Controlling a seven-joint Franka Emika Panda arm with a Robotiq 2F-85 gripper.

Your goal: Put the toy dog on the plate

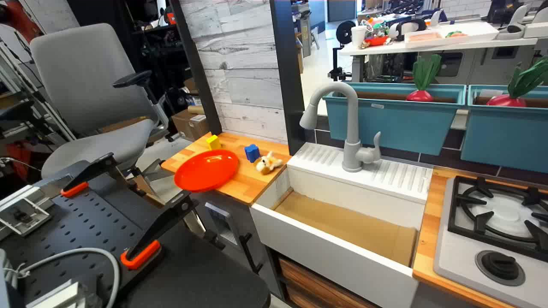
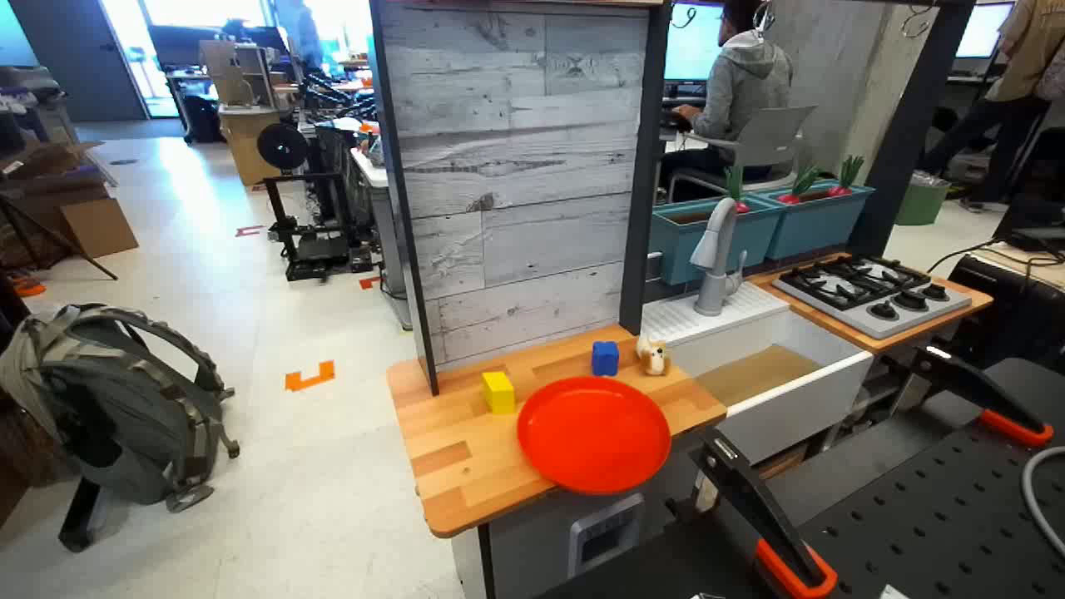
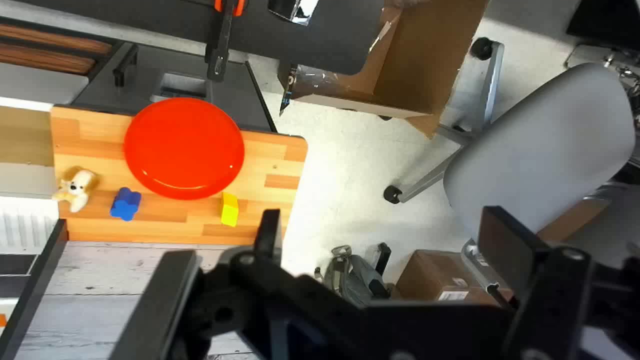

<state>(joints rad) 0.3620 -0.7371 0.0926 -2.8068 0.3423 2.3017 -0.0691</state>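
The toy dog, small and cream-white with tan patches, lies on the wooden counter beside the sink in both exterior views (image 1: pixel 269 163) (image 2: pixel 655 356). It shows at the far left of the wrist view (image 3: pixel 76 188). The round orange-red plate lies on the same counter in both exterior views (image 1: pixel 206 170) (image 2: pixel 594 434), its rim past the counter's front edge. It shows at upper left in the wrist view (image 3: pixel 184 148). The plate's face is bare. My gripper (image 3: pixel 382 220) is wide open and empty, past the counter's end with floor between its fingers. It is out of both exterior views.
A blue block (image 2: pixel 605 358) sits between dog and plate, near the wall panel (image 2: pixel 516 183). A yellow block (image 2: pixel 498 393) stands beside the plate. The sink (image 1: pixel 334 244) and grey faucet (image 1: pixel 352 128) adjoin the dog's side. A black clamp (image 2: pixel 761 507) stands near the plate.
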